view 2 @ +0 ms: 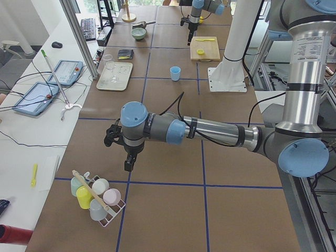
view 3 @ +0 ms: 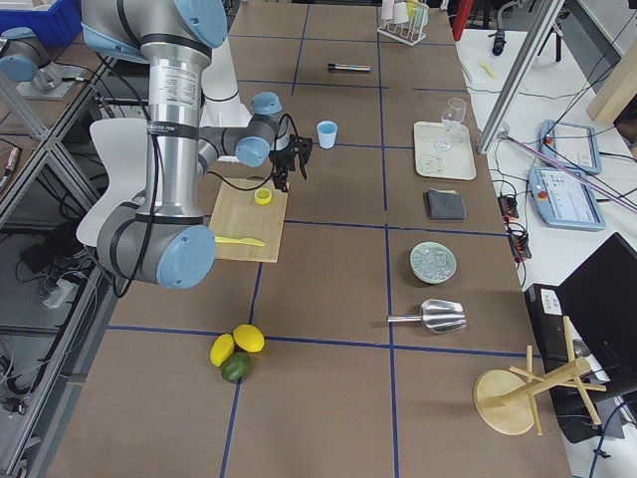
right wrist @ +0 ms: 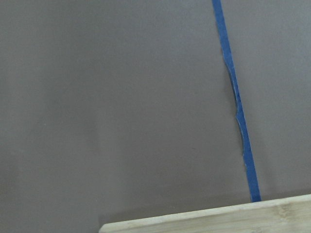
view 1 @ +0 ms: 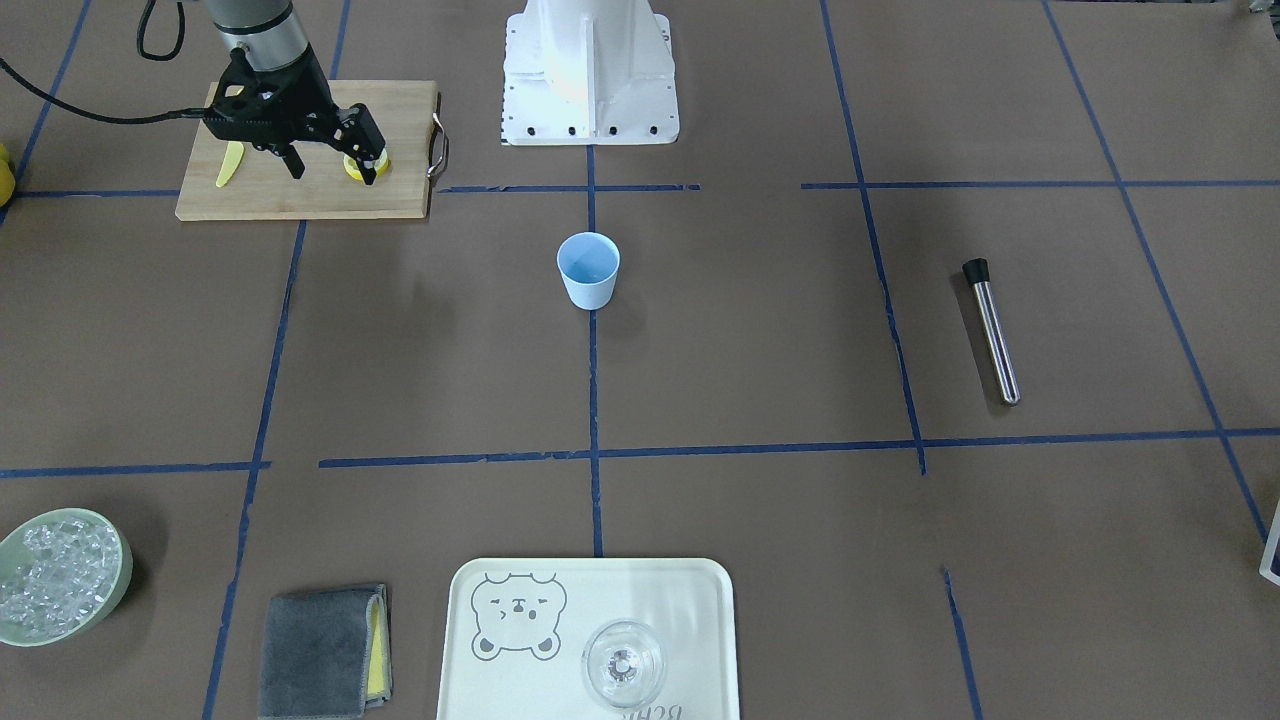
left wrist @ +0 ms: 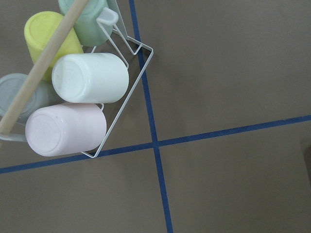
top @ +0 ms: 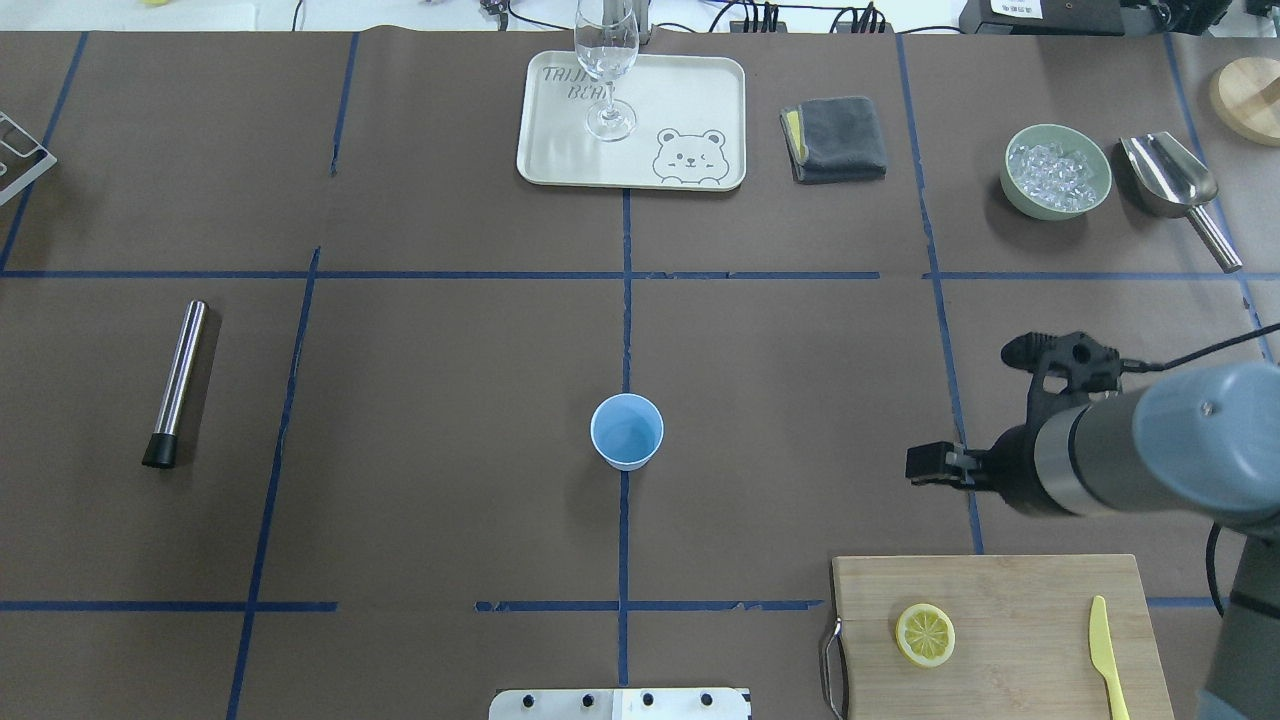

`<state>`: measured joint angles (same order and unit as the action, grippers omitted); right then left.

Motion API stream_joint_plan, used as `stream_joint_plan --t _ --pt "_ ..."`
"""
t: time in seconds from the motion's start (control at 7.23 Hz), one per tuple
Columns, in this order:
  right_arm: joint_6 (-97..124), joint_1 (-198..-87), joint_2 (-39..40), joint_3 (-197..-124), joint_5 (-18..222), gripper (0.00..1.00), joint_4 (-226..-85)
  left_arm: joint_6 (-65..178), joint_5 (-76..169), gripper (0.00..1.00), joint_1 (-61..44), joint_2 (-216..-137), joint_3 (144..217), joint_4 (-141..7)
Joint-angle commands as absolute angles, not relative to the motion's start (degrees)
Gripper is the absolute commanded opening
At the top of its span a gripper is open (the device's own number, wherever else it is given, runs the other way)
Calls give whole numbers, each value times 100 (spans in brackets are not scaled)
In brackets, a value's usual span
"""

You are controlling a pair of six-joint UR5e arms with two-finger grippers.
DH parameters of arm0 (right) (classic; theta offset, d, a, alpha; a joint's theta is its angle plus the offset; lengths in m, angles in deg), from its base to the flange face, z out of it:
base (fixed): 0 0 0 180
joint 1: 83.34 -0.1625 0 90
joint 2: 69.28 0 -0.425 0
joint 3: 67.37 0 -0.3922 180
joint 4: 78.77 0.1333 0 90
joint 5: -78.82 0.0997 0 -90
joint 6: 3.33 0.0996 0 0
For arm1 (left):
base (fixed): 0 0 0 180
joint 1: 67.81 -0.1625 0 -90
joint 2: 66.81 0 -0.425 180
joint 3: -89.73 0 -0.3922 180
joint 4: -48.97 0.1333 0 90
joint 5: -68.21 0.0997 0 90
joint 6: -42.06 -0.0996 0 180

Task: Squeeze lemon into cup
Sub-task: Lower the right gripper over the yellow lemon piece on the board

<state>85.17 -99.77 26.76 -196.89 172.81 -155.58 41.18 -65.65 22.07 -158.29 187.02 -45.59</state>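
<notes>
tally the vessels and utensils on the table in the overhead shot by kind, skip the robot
cup: 1
wine glass: 1
bowl of ice: 1
metal scoop: 1
steel rod with black tip: 1
yellow knife: 1
total: 6

The lemon (top: 924, 635) is a thin round yellow slice with a pale segmented face. It lies flat, face up, on the wooden cutting board (top: 1020, 600), toward the board's handle end. The cup (top: 627, 431) is a small light blue tapered tumbler without a handle. It stands upright, mouth up, near the middle of the table (top: 450, 400), on a blue tape line (top: 625, 300), well apart from the lemon.
</notes>
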Motion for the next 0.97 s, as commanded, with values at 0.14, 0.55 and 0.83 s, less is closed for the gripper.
stream_joint_plan --t 0.14,0.55,0.83 --pt "8606 -9461 2731 -19447 17005 100 -15419 4118 -6565 100 2201 -15839 18702 -4569" --pt "8755 -8916 3021 -19253 16523 100 -14909 4118 -6565 100 2210 -15831 18702 -4586" --pt "8895 -8556 2995 -19200 16198 100 -14909 4118 -6565 100 2201 -15839 18693 -4586"
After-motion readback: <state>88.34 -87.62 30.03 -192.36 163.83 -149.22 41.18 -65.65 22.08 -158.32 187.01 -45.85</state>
